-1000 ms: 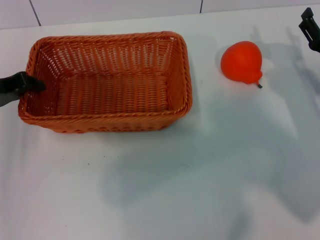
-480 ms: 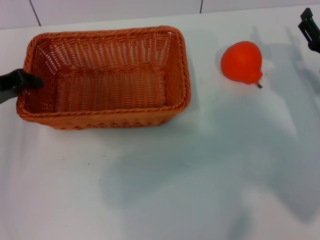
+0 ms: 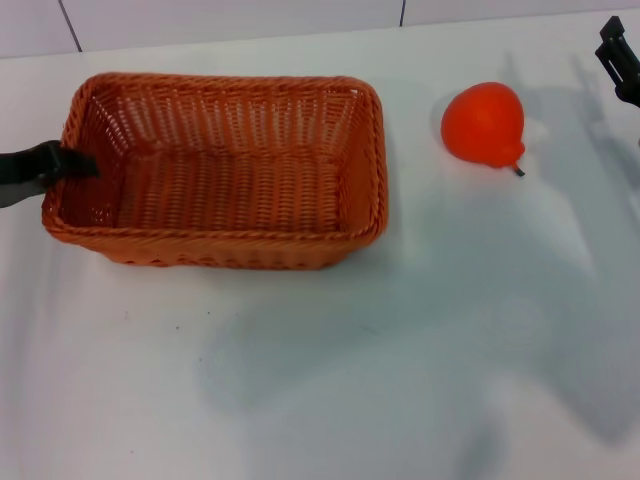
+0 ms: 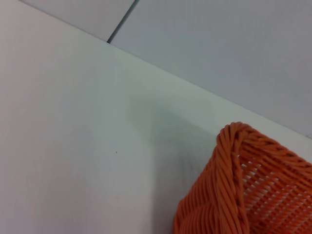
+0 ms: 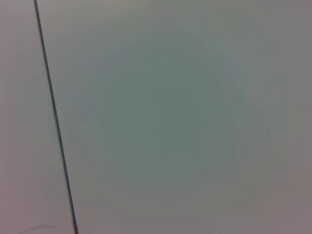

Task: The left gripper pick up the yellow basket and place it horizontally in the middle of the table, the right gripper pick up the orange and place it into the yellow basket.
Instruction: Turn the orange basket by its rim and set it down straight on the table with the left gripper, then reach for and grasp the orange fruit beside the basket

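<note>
Basket shifted right and settled; orange untouched.

We see the left gripper (image 3: 62, 165) clamped on the basket's (image 3: 225, 175) left rim; over the last second the basket has slid slightly toward table (image 3: 320, 380) centre and sits level, long side across. We judge placement nearly done, release next. The orange (image 3: 484, 124) lies well right of it, unmoved. The right gripper (image 3: 620, 60) waits at the far right edge; it is open.

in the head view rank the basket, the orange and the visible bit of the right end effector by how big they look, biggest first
1. The yellow basket, by far the largest.
2. The orange, much smaller.
3. The right end effector, smallest as seen, but it is cut off at the picture's right edge, so only part of it counts.
</note>
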Tool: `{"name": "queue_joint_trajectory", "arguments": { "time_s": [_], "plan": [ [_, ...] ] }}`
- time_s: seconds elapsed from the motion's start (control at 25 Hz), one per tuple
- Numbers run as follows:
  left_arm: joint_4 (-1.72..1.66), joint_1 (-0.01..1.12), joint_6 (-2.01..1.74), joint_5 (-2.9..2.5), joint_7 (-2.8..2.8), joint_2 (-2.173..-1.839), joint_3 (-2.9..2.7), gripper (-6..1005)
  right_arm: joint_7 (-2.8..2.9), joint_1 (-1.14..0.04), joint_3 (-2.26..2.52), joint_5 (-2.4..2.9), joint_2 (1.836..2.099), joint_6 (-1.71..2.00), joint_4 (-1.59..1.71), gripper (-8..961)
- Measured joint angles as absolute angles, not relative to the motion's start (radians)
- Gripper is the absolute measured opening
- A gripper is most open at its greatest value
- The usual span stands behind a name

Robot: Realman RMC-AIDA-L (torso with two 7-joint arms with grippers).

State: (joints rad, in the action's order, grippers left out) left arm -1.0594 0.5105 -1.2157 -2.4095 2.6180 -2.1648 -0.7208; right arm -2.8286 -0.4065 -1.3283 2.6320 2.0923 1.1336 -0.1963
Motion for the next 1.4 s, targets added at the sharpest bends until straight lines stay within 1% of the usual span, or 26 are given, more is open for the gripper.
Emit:
{"name": "queue_joint_trajectory", "arguments": {
  "time_s": [0.2, 0.64, 0.8, 0.96, 1.12, 1.4],
  "plan": [
    [-1.058, 0.506, -1.202, -2.409, 2.622, -2.167, -0.721, 199, -2.829, -0.406, -1.328, 2.631, 2.091, 1.134, -0.196, 929],
    [-1.059, 0.499, -1.173, -2.367, 2.583, -2.166, -0.721, 622, -2.830, -0.409, -1.328, 2.633, 2.089, 1.134, -0.198, 929],
    [-1.067, 0.499, -1.140, -2.265, 2.493, -2.164, -0.718, 849, -2.830, -0.410, -1.326, 2.636, 2.089, 1.134, -0.198, 929],
    [-1.089, 0.499, -1.069, -2.162, 2.383, -2.161, -0.714, 869, -2.829, -0.414, -1.295, 2.637, 2.089, 1.133, -0.198, 928],
    [-1.093, 0.487, -0.944, -1.967, 2.199, -2.166, -0.719, 884, -2.828, -0.424, -1.222, 2.637, 2.092, 1.091, -0.214, 928],
    [-0.977, 0.473, -0.866, -1.570, 1.844, -2.168, -0.713, 884, -2.811, -0.445, -1.116, 2.637, 2.094, 0.971, -0.223, 928]
  ]
}}
